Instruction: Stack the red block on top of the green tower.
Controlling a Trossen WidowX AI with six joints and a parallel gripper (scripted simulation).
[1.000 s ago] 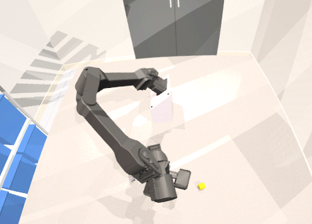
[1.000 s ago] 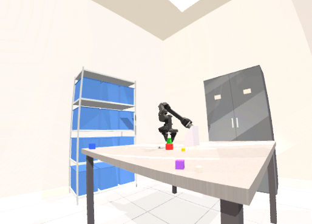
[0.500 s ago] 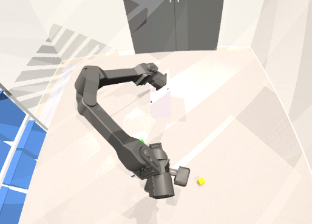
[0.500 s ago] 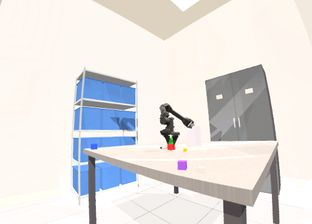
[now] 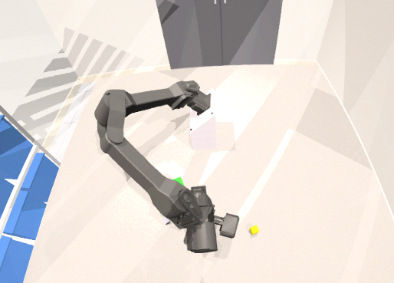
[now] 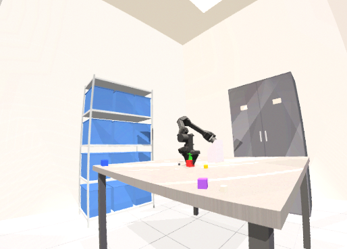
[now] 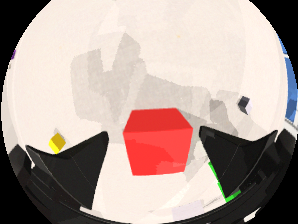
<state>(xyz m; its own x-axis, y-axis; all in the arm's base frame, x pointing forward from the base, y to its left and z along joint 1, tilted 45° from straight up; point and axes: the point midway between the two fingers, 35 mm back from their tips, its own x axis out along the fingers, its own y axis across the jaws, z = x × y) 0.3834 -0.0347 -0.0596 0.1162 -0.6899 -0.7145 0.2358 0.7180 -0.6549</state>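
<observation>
The red block [image 6: 190, 163] [image 7: 157, 150] sits on the table; in the wrist view it appears centred in the gap between my fingertips. My gripper [image 7: 154, 133] is open, points down and holds nothing. How far the tips are above or beside the block is hard to tell. The arm hides the block in the top view. The green tower [image 5: 178, 181] [image 6: 190, 156] stands close by, mostly hidden by the arm. In the wrist view a green sliver [image 7: 231, 195] of it shows beside and behind the right finger.
A yellow block [image 5: 254, 229] [image 6: 205, 166] [image 7: 57, 142] lies left of the fingers in the wrist view, a small grey piece [image 5: 166, 221] [image 6: 179, 164] [image 7: 244, 104] to the right. A purple block [image 6: 202, 183] and a blue block [image 6: 104, 162] are farther off. A pale pedestal [image 5: 204, 134] [image 6: 216, 151] supports the arm.
</observation>
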